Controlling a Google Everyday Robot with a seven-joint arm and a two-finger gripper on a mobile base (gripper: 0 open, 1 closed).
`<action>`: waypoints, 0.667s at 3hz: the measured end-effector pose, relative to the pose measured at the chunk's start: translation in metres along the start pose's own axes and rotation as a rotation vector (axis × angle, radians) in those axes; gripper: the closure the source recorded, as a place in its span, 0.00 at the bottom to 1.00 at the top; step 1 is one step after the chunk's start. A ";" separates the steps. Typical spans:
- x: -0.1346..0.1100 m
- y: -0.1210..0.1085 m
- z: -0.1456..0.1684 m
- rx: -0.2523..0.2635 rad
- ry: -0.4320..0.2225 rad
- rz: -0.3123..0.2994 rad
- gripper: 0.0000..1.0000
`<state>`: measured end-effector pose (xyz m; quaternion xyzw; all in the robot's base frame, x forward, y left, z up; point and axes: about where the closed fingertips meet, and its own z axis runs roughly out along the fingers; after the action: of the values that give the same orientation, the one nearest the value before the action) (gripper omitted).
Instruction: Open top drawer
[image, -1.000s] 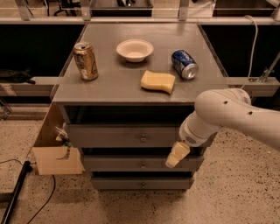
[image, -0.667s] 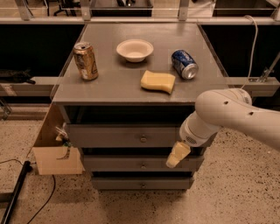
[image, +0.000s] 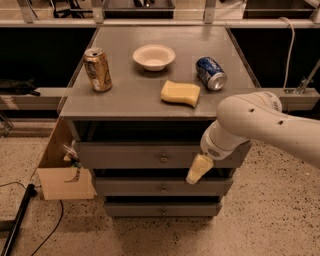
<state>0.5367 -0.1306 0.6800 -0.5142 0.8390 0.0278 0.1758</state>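
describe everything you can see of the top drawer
The top drawer sits right under the tabletop. It is wide and grey, with a flat matte front and one small round metallic knob at its centre. It looks shut, with its front level. The claw hangs in front of its lower right part, right of the knob and off it. The arm hides part of the drawer's right half.

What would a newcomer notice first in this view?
The big white arm on the right, its gripper at the top drawer's lower edge, right of its knob. Then the cabinet top: a gold can upright at left, a white bowl, a yellow sponge and a blue can on its side.
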 end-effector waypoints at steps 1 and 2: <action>0.003 0.002 -0.006 0.016 0.001 -0.015 0.00; -0.007 -0.002 -0.006 0.041 0.003 -0.050 0.00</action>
<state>0.5398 -0.1267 0.6884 -0.5314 0.8265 0.0052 0.1857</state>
